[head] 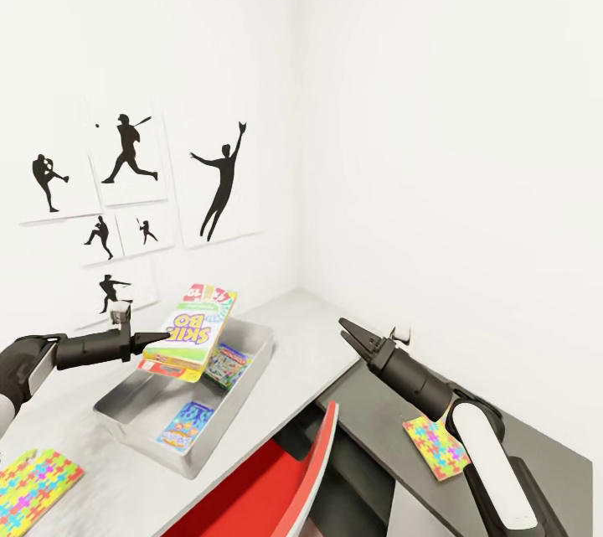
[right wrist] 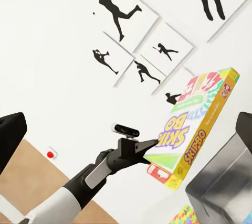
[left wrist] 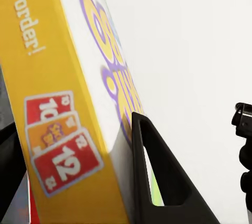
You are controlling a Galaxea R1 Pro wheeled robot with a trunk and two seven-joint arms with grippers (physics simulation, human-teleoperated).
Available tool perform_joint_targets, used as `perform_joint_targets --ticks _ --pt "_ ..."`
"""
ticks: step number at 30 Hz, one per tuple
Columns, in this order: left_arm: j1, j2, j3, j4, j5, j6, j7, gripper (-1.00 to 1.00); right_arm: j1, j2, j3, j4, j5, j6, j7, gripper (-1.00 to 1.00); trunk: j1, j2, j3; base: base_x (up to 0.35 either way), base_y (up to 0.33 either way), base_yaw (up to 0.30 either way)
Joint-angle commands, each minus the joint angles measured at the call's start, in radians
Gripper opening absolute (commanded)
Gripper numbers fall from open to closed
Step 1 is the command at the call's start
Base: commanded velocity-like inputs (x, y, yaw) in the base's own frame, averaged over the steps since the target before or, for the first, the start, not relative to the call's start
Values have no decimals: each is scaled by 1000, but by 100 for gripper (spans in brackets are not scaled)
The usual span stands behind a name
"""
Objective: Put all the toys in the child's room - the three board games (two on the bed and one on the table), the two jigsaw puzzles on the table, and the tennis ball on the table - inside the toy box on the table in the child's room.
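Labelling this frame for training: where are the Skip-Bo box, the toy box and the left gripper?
Skip-Bo box [head: 191, 327], head view, printed top face.
Toy box [head: 255, 363], head view, right wall.
Left gripper [head: 152, 342], head view, at the jaws clamping the box's edge.

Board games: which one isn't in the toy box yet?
The yellow-green Skip-Bo box, held by the left gripper in the air above the toy box. The two smaller games already lie flat on its floor.
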Motion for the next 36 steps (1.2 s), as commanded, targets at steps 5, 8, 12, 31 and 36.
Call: perform_joint_targets --ticks 5,8,12,31,36 --pt "-1 0 0 0 0 10 -3 -100 -1 -1 0 0 -4 4 0 100 1 -2 -2 97 -119 161" --pt "-1 0 0 0 0 10 -3 -100 -1 -2 0 0 -4 4 0 100 1 -2 -2 22 -25 35" --pt "-1 0 0 0 -1 10 4 -100 -1 -2 0 -1 -4 4 0 100 1 -2 -2 99 -5 23" --pt "-1 0 1 0 -1 10 6 -100 -1 -2 2 -2 -4 4 1 100 1 -2 -2 127 -41 127" --pt "0 0 1 0 0 10 5 -100 -1 -2 2 -1 -4 4 2 100 1 -2 -2 83 -98 1"
